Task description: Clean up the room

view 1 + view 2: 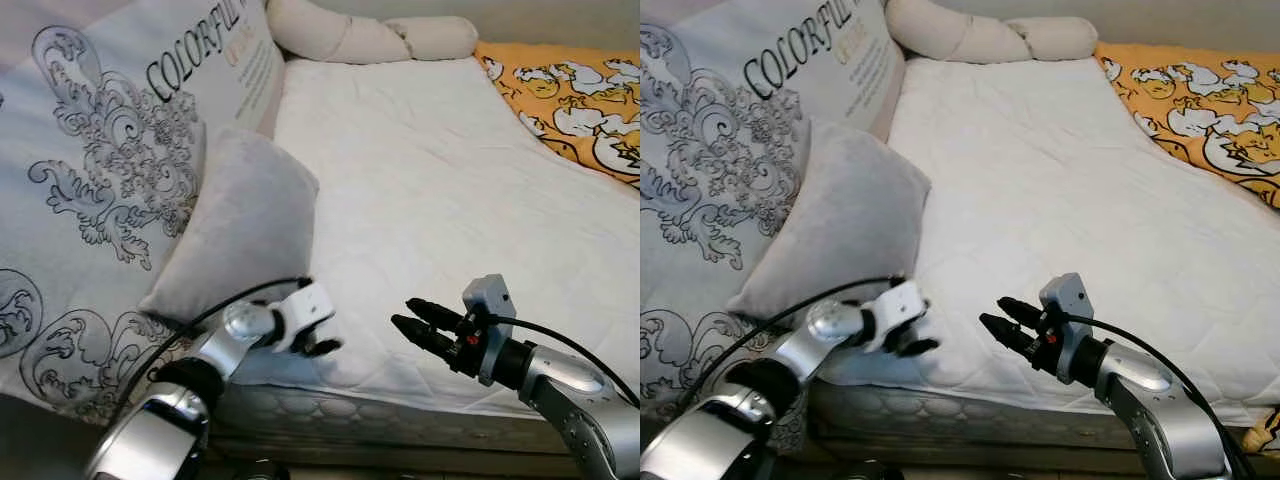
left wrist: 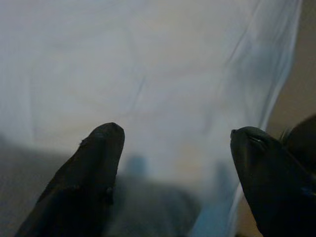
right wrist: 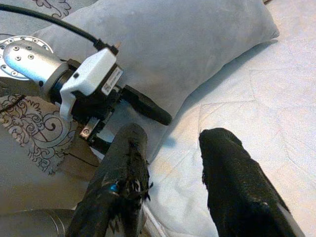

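White quilted mattress (image 1: pixel 430 190) mostly bare from near edge to far end. Grey pillow (image 1: pixel 240 235) leans at the mattress's near left edge, against a large patterned cushion (image 1: pixel 100 170) printed with scrollwork and lettering. Cream bolster (image 1: pixel 370 38) lies along the far edge; yellow duck-print blanket (image 1: pixel 575 95) covers the far right corner. Left gripper (image 1: pixel 318 340), fingers apart, sits at the near edge just below the pillow's lower corner. Right gripper (image 1: pixel 418 318), fingers slightly apart, hovers over the near edge, pointing toward the left one.
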Robot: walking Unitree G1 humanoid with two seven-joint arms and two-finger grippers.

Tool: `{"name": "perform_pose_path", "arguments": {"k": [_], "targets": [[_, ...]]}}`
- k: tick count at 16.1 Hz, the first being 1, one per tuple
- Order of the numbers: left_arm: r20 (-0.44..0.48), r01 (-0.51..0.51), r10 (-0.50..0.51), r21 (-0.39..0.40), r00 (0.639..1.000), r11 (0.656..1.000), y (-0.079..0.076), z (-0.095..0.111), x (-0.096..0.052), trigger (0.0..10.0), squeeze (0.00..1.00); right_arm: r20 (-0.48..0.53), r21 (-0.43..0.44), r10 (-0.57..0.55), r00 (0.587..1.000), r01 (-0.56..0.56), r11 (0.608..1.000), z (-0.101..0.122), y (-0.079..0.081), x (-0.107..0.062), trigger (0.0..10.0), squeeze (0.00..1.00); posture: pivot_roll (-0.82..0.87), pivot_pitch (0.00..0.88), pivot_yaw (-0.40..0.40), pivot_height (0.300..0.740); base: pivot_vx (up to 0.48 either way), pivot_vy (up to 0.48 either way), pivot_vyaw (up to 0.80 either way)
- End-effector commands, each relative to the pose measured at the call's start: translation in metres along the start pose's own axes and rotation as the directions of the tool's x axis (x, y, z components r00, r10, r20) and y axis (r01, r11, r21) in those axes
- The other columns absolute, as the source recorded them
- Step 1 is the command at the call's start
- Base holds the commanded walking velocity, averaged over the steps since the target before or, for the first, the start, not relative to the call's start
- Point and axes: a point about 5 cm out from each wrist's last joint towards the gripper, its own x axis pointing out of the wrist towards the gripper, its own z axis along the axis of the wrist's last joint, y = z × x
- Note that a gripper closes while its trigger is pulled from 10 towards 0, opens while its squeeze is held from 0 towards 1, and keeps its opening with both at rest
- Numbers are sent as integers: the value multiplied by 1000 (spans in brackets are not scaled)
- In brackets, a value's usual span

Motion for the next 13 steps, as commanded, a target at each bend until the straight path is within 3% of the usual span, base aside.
{"name": "perform_pose_path", "arguments": {"k": [1,7,9,10,12,13], "targets": [[-69,-30,33,45,997,999,5,-14,-9,10000,1000,4,-17,12,1000,-12,1000,3,4,1,10000,0,-76,0,58,740,0,0,0],[-255,-190,227,160,940,969,51,-46,-61,10000,1000,3,-16,33,999,-33,999,3,5,6,10000,0,-53,0,47,740,0,0,0],[-262,-206,245,167,934,964,55,-46,-66,10000,1000,2,-14,40,999,-39,999,3,6,7,10000,0,-49,0,45,740,0,0,0],[-234,-196,226,146,945,970,54,-45,-66,10000,1000,1,-11,48,999,-48,999,2,7,7,10000,0,-47,0,46,740,0,0,0],[-97,-158,160,24,982,987,44,-33,-55,10000,1000,4,-10,58,998,-58,998,2,8,8,10000,0,-49,0,49,740,0,0,0],[18,-96,97,-46,995,994,34,-22,-47,10000,1000,14,-10,79,997,-79,997,4,11,7,10000,0,-56,0,55,740,0,0,0]]}}
